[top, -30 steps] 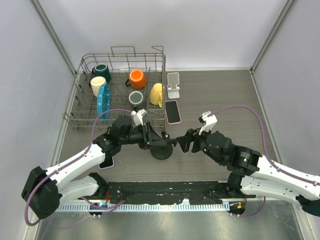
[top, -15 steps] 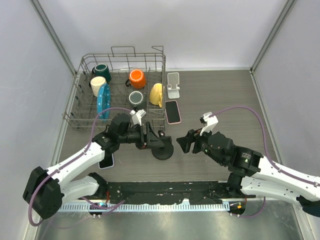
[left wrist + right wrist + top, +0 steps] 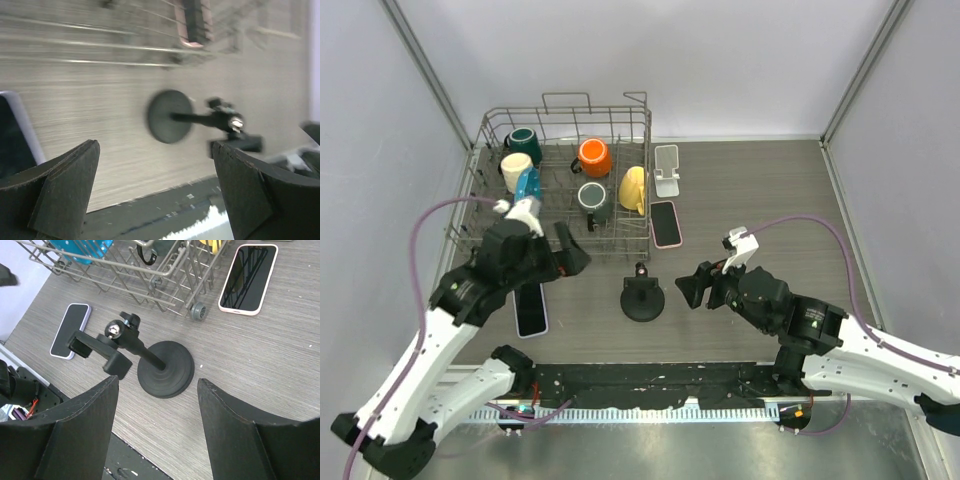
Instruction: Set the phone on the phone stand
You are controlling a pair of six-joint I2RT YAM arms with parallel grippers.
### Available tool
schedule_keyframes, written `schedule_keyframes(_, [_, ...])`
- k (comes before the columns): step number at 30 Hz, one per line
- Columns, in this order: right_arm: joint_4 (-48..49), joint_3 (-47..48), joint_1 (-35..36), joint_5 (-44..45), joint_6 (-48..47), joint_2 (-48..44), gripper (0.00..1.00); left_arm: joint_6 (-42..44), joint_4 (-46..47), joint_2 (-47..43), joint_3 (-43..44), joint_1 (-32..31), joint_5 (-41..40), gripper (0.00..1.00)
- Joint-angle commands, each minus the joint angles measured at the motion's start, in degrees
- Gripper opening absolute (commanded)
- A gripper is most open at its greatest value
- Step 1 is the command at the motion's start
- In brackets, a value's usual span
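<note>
Phone [image 3: 531, 310] in the lilac case lies flat on the surface [image 3: 770, 200] at far left, just below your left gripper [image 3: 568, 262], whose jaws stand wide apart and empty. Your black phone stand [image 3: 642, 298] stands mid-surface; behind it lies a pink-cased phone [image 3: 665, 223]. Your right gripper [image 3: 692, 287] hovers near the stand, jaws spread, gripping nothing.

The left arm [image 3: 438, 338] and right arm [image 3: 895, 352] have glossy white shells with black joint housings. A thin purple cable [image 3: 817, 222] loops back from each wrist. Just behind the left hand [image 3: 563, 262] and right hand [image 3: 688, 288] sit white brackets [image 3: 738, 240]. The fingers [image 3: 80, 435] are matte dark-grey wedges.
</note>
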Motion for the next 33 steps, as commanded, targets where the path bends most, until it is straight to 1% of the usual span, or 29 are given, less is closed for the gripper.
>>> schedule_keyframes(1, [3.04, -1.62, -0.09, 1.0, -0.08, -1.43, 0.7, -7.2, -17.91, -3.39, -0.53, 0.62, -33.21, 1.0])
schedule_keyframes(2, [3.31, -1.89, -0.09, 0.57, -0.25, -1.6, 0.7, -9.4, -19.14, -3.75, -1.58, 0.79, -35.94, 1.0])
schedule_keyframes(4, [3.4, -1.89, 0.0, 0.21, -0.6, -1.61, 0.7, -15.72, -19.67, -4.54, -2.29, 0.97, -37.28, 1.0])
schedule_keyframes(7, [2.35, -1.01, 0.0, 0.3, -1.21, -1.96, 0.7, -24.43, -18.54, -7.25, -5.8, 1.41, -40.0, 1.0])
schedule_keyframes(10, [1.21, -0.48, -0.09, 0.47, -0.78, -3.8, 0.7, -33.38, -17.75, -9.81, -10.89, 1.94, -44.75, 1.0])
schedule_keyframes(11, [0.94, -0.48, -0.09, 0.56, -0.6, -4.59, 0.7, -34.81, -16.18, -11.12, -13.69, 2.29, -45.46, 1.0])
schedule_keyframes(15, [-0.55, -1.8, 0.0, 0.74, 1.24, -9.07, 0.7, -37.02, -13.35, -10.53, -17.32, 5.1, -45.99, 1.0])
schedule_keyframes(18, [-1.69, -2.5, 0.0, 0.56, 1.77, -11.97, 0.7, -36.32, -10.63, -8.42, -19.43, 8.52, -45.03, 1.0])
schedule_keyframes(19, [-2.39, -2.42, -0.09, 0.56, 1.77, -12.67, 0.7, -36.14, -9.93, -7.98, -19.96, 10.79, -44.59, 1.0])
schedule_keyframes(21, [-3.01, -1.81, -0.09, 0.82, 1.25, -12.94, 0.7, -34.39, -7.65, -7.36, -21.71, 13.53, -41.61, 1.0])
schedule_keyframes(22, [-3.62, -1.54, 0.0, 0.91, 1.07, -12.94, 0.7, -33.78, -6.5, -7.18, -22.59, 16.59, -40.2, 1.0])
schedule_keyframes(24, [-4.07, -0.58, 0.0, 1.18, 0.63, -12.77, 0.7, -32.02, -3.95, -6.22, -25.4, 20.55, -35.38, 1.0])
schedule_keyframes(25, [-4.24, -0.4, 0.0, 1.26, 0.54, -12.77, 0.7, -31.92, -3.42, -5.95, -27.5, 24.49, -34.05, 1.0])
schedule_keyframes(27, [-4.42, -0.31, 0.0, 1.18, 0.71, -13.21, 0.7, -30.44, -1.58, -5.25, -28.92, 28.55, -29.4, 1.0])
schedule_keyframes(28, [-4.68, -0.39, 0.0, 1.09, 0.98, -13.47, 0.7, -29.73, -0.79, -4.9, -29.62, 32.22, -27.47, 1.0])
schedule_keyframes(30, [-5.12, -0.92, 0.0, 1.26, 1.42, -14.34, 0.7, -28.76, 2.55, -4.98, -32.08, 34.1, -21.59, 1.0])
schedule_keyframes(31, [-5.21, -1.01, 0.0, 1.26, 1.77, -14.61, 0.7, -28.85, 4.65, -5.33, -33.74, 34.37, -19.82, 1.0])
schedule_keyframes(33, [-5.65, -1.19, 0.0, 1.44, 1.86, -15.14, 0.7, -29.28, 5.9, -5.51, -34.99, 34.46, -16.13, 1.0])
